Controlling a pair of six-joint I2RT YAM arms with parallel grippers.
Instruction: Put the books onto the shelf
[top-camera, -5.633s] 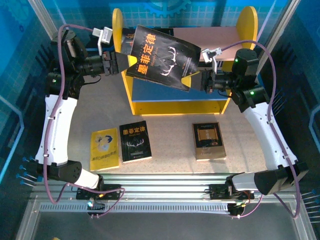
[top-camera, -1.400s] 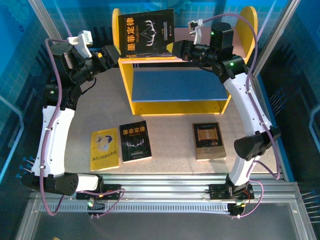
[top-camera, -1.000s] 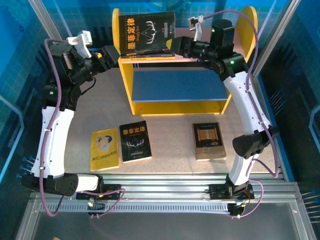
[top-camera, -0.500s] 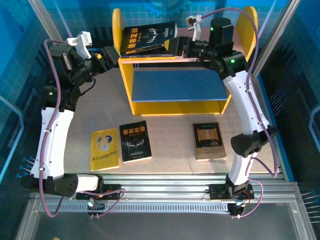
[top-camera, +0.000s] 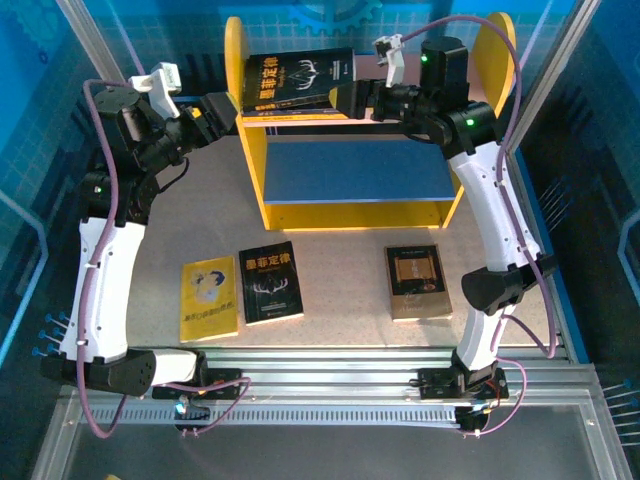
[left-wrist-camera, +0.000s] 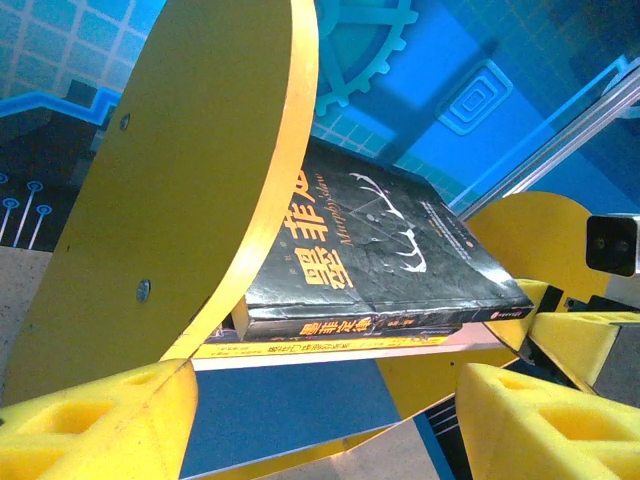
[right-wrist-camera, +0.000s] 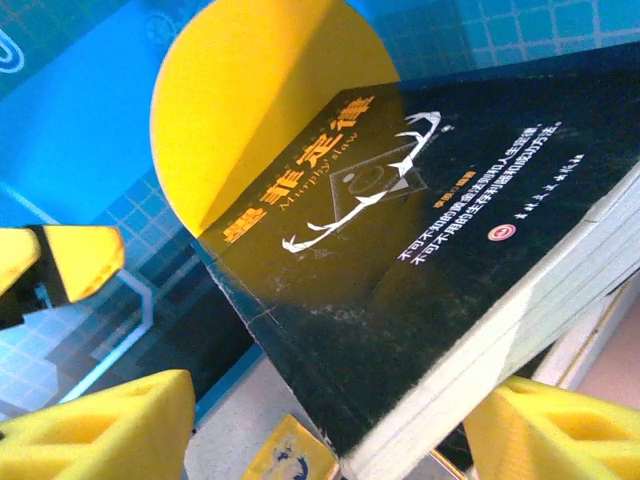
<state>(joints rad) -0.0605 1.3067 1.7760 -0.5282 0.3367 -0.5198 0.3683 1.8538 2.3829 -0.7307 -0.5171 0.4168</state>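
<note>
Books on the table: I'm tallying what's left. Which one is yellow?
The yellow book, leftmost; the black book beside it and the brown book are dark.

Finishes on view: paper, painted board, foam, metal.
Detail: top book is showing a glossy black paper cover, creased, with matt page edges; shelf side panels are looking smooth satin yellow; left gripper pads are showing porous matt foam; table is appearing speckled and matt; near rail is gleaming as ribbed bare metal.
</note>
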